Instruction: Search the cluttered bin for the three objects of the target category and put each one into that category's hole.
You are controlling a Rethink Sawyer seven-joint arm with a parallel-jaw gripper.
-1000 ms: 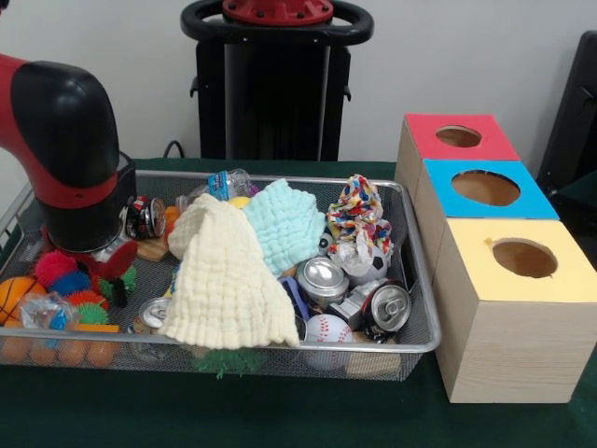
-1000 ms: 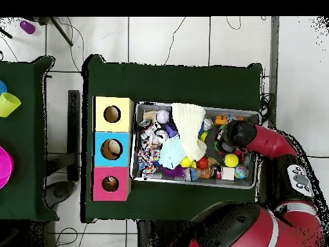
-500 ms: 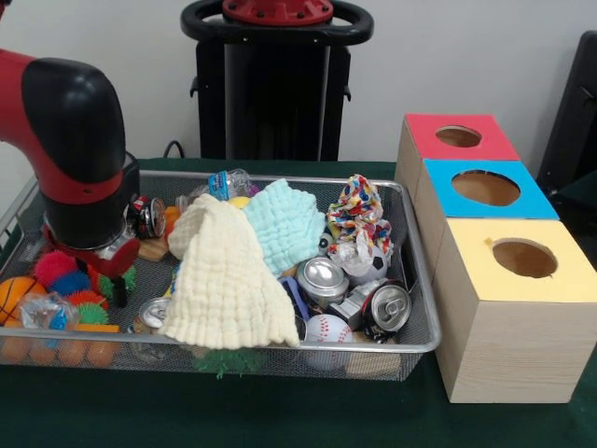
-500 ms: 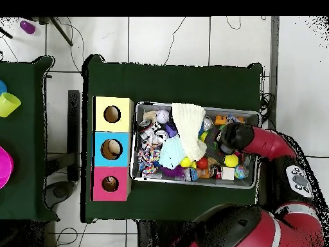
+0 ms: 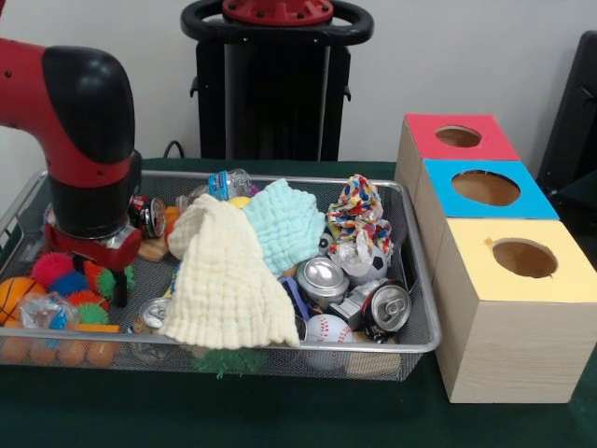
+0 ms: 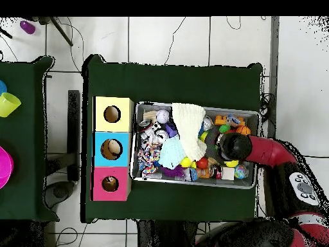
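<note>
A wire mesh bin (image 5: pixel 392 349) holds mixed clutter. A cream cloth (image 5: pixel 224 280) lies draped over its middle, with a mint cloth (image 5: pixel 284 224) and a patterned cloth (image 5: pixel 359 210) behind it. Two drink cans (image 5: pixel 322 277) (image 5: pixel 387 306) and a baseball (image 5: pixel 328 329) lie at the front right. Spiky balls (image 5: pixel 54 268) and a small basketball (image 5: pixel 14 294) sit at the left. My gripper (image 5: pixel 107 275) hangs low over the spiky balls, under the black wrist (image 6: pixel 231 146); its state is hidden. Beside the bin stand red (image 5: pixel 424 131), blue (image 5: pixel 448 173) and yellow (image 5: pixel 476 271) boxes, each with a round hole.
Another can (image 5: pixel 147 217) and a clear bottle (image 5: pixel 229 182) lie at the back of the bin. Several orange balls (image 5: pixel 56 353) line the front left corner. In the overhead view the three boxes (image 6: pixel 112 149) stand in a row along the bin's (image 6: pixel 193 185) left side.
The arm has tilted a little while the fingers stayed in place in the front view. In the overhead view the wrist has slid toward the robot's base. Nothing in the bin has visibly moved.
</note>
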